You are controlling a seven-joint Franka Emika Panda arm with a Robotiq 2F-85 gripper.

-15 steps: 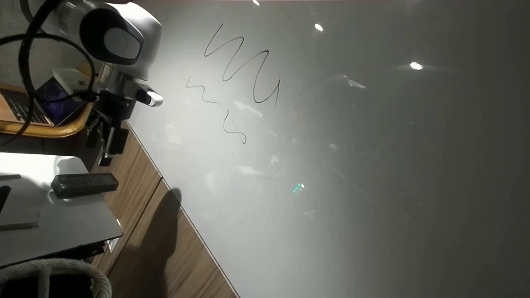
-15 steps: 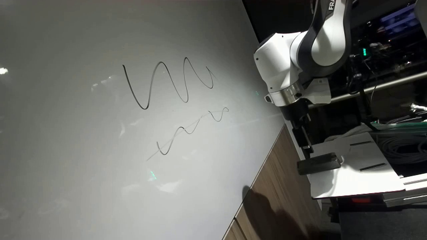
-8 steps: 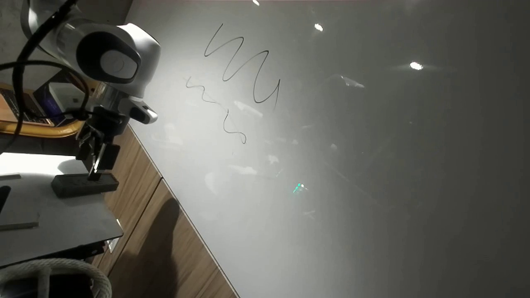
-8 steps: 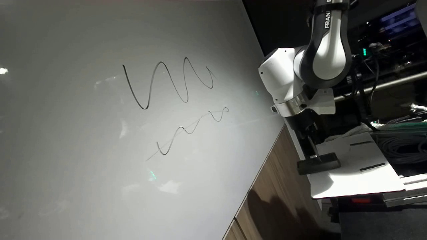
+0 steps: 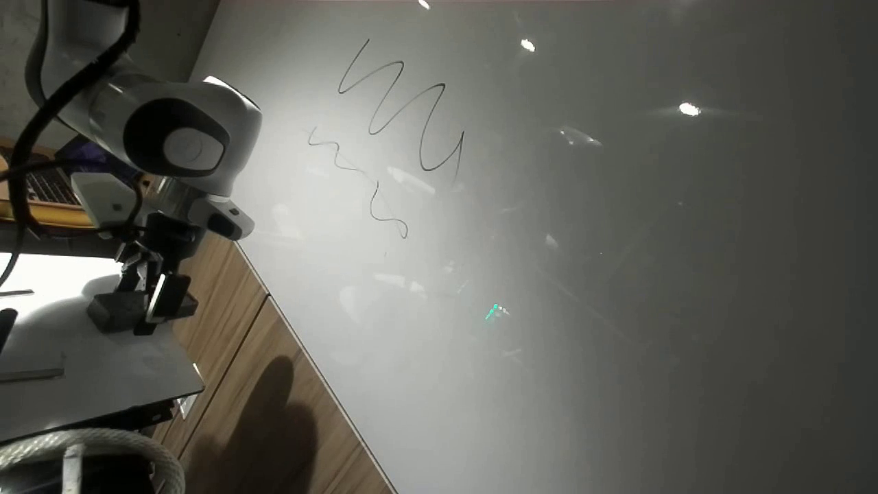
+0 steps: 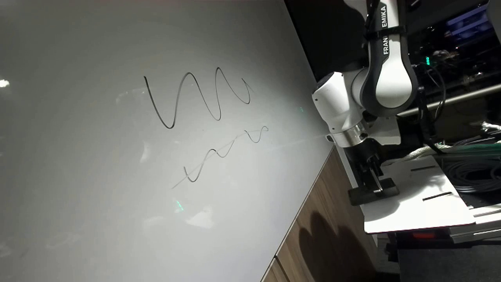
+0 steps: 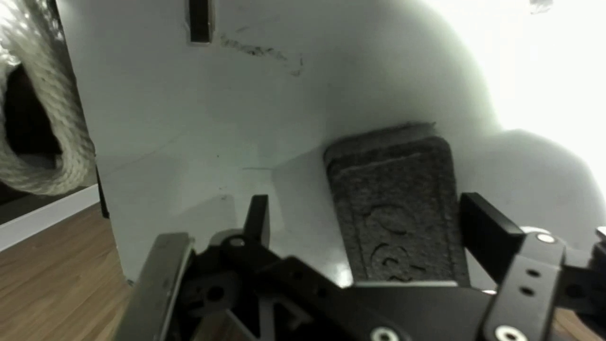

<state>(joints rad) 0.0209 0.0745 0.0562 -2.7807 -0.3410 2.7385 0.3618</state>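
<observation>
Dark-grey block [image 7: 395, 208] (embossed on top) lies ungripped between the hand's [image 7: 363, 213] wide-spread fingers [image 7: 490, 234].

Dark block [image 7: 395, 213] partly behind claw [image 7: 365, 204]

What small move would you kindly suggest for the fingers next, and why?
I would probably close the fingers on the eraser: in the wrist view they stand open on either side of it, one close to its edge, the other clearly apart.
</observation>
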